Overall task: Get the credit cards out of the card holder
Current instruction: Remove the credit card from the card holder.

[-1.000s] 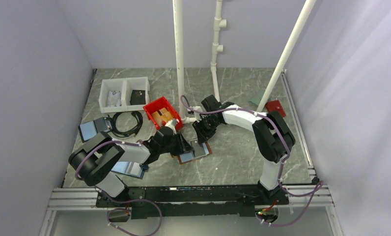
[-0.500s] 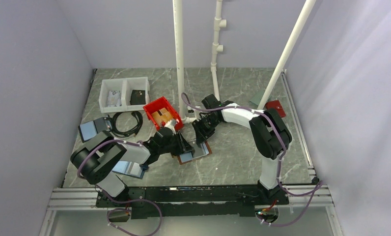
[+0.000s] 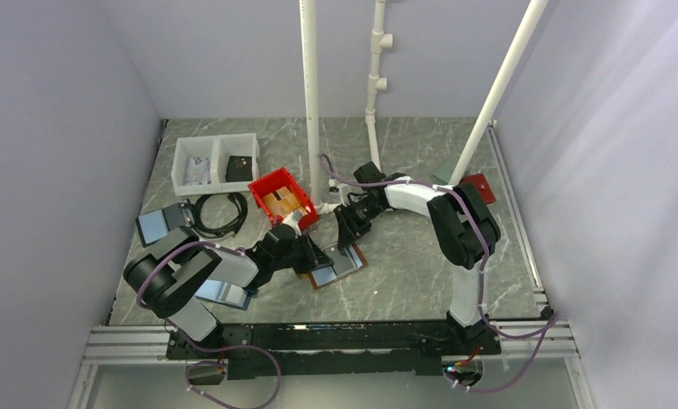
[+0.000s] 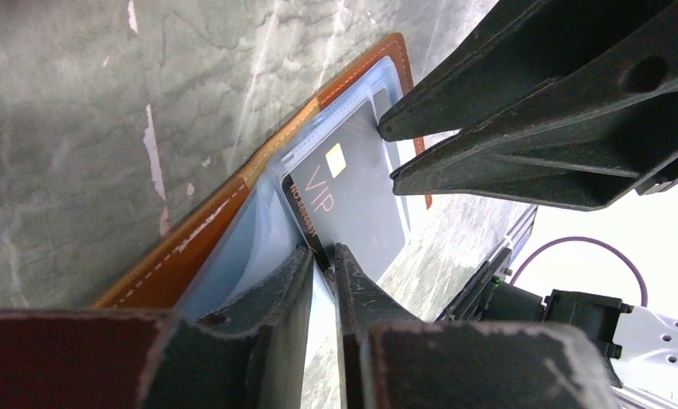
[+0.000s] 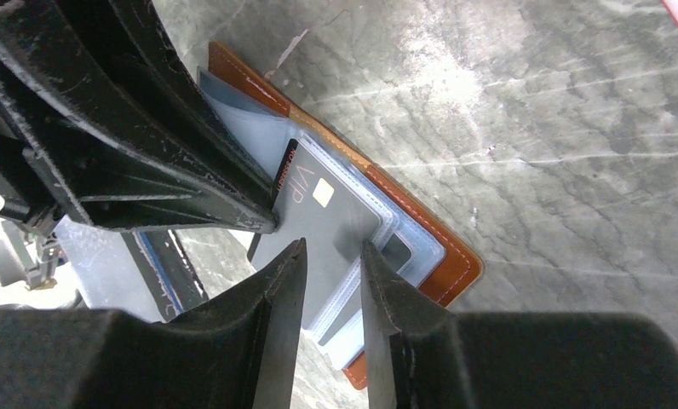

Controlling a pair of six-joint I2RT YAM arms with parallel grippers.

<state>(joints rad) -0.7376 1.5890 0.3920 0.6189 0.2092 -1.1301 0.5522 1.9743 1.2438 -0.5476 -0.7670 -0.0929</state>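
Left gripper [image 4: 323, 251] closing on VIP card [image 4: 353, 204] inside card holder [image 4: 191, 247]; right gripper [image 5: 334, 249] ajar above.

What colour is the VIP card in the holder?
Dark grey card, with coppery lettering; clearest in the left wrist view.

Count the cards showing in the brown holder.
2: the dark VIP card and another dark card partly under it, in the clear sleeves of the open card holder. Others may be hidden beneath.

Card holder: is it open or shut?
Open: the card holder lies spread flat, clear sleeves and a grey VIP card showing.
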